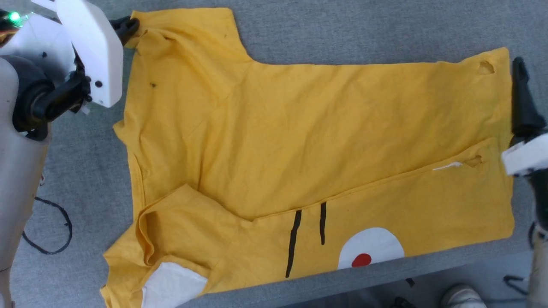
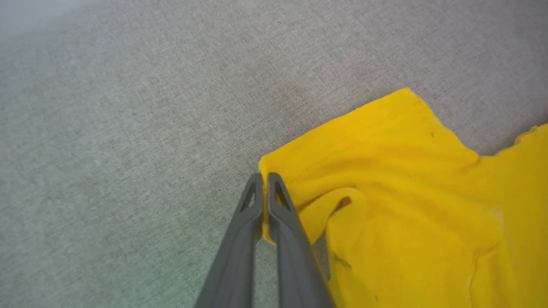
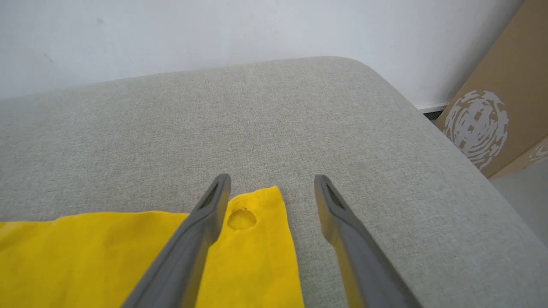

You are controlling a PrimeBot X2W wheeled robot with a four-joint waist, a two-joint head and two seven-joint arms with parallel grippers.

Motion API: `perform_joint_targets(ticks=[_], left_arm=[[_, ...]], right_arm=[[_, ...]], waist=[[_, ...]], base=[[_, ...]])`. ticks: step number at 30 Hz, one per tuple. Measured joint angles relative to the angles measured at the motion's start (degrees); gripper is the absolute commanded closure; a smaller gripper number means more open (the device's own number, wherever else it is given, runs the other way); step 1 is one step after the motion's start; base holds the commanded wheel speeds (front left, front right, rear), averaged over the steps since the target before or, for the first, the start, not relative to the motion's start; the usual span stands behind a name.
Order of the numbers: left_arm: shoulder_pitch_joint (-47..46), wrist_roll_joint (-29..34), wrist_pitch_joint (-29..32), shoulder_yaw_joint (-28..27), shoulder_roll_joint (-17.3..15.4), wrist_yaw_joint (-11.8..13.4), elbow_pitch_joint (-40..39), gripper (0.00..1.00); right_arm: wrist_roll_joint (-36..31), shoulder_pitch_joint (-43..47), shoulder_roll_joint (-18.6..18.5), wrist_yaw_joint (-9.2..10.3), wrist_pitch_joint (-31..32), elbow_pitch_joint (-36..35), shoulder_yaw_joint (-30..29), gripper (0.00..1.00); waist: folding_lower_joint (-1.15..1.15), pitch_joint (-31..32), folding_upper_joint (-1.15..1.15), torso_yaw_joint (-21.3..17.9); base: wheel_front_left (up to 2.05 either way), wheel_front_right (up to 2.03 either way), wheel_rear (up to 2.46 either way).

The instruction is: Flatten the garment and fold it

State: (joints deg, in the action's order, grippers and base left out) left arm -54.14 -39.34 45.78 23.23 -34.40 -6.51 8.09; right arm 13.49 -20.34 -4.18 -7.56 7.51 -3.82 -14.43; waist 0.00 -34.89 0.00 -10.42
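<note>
The yellow T-shirt (image 1: 299, 128) lies spread across a grey cushion (image 1: 342, 30), with its collar end toward the robot's left and its hem toward the right. One layer is turned over the rest along a slanting edge. Near the front edge of the cushion the print shows: two black stripes (image 1: 308, 231) and a white oval (image 1: 370, 248) with a red dot in it. A white patch (image 1: 171, 284) sits at the near left corner.

The left gripper (image 2: 264, 176) is at the far left sleeve (image 2: 364, 141). Its two fingers are pressed together on the sleeve's hemmed edge, and a bit of yellow cloth shows between them.

The right gripper (image 3: 272, 184) is at the far right corner of the hem, its fingers spread wide and holding nothing. One finger lies over the cloth beside a small hole (image 3: 242, 219), and the other is over bare cushion.

Behind the cushion stands a white wall (image 3: 214, 30), with a cardboard box (image 3: 505, 98) leaning beside it.
</note>
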Motion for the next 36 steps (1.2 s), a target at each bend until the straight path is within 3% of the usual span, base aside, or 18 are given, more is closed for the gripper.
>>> perform_joint_targets(ticks=[5, 11, 20, 21, 23, 30, 36], left_arm=[[-0.02, -0.18, -0.49, 0.59, -0.01, -0.02, -0.08, 1.0], [-0.54, -0.54, -1.11, 0.97, 0.11, -0.1, -0.22, 1.0], [-2.37, -0.71, -1.48, 1.57, 0.56, -0.49, -0.26, 1.0], [-2.43, -0.73, -1.49, 1.6, 0.6, -0.49, -0.26, 1.0], [-2.53, -0.96, -1.51, 1.66, 0.8, -0.49, -0.26, 1.0], [-2.63, -0.59, -4.87, 2.22, 0.69, -0.51, 0.04, 1.0], [-2.7, 2.31, -16.26, 2.23, 0.15, -0.52, 0.38, 1.0]], right_arm=[[1.6, -4.66, -2.42, 0.02, 14.26, -0.34, -2.34, 0.0], [1.43, -8.46, -4.25, 0.02, 26.83, 2.46, -2.48, 0.0], [0.56, -11.55, -4.64, 0.01, 32.52, 5.21, -2.05, 0.0], [0.56, -11.81, -4.66, 0.01, 33.15, 5.39, -2.2, 0.47], [0.59, -12.51, -4.47, 0.01, 33.79, 5.56, -2.89, 1.0], [0.07, -13.04, -4.26, 0.01, 32.34, 5.56, -2.71, 1.0], [-0.4, -13.6, -5.21, 0.01, 28.17, 5.73, -2.02, 1.0]], waist=[[0.0, -0.38, 0.0, 0.72], [0.0, -1.41, 0.0, 1.48], [0.0, -2.8, 0.0, 2.64], [0.0, -2.9, 0.0, 2.76], [0.0, -3.08, 0.0, 3.0], [0.01, -2.44, 0.0, 3.19], [0.01, -1.24, 0.0, 3.39]], base=[[0.0, 0.0, 0.0], [0.0, 0.0, 0.0], [0.0, 0.0, 0.0], [0.0, 0.0, 0.0], [0.0, 0.0, 0.0], [0.0, 0.0, 0.0], [0.0, 0.0, 0.0]])
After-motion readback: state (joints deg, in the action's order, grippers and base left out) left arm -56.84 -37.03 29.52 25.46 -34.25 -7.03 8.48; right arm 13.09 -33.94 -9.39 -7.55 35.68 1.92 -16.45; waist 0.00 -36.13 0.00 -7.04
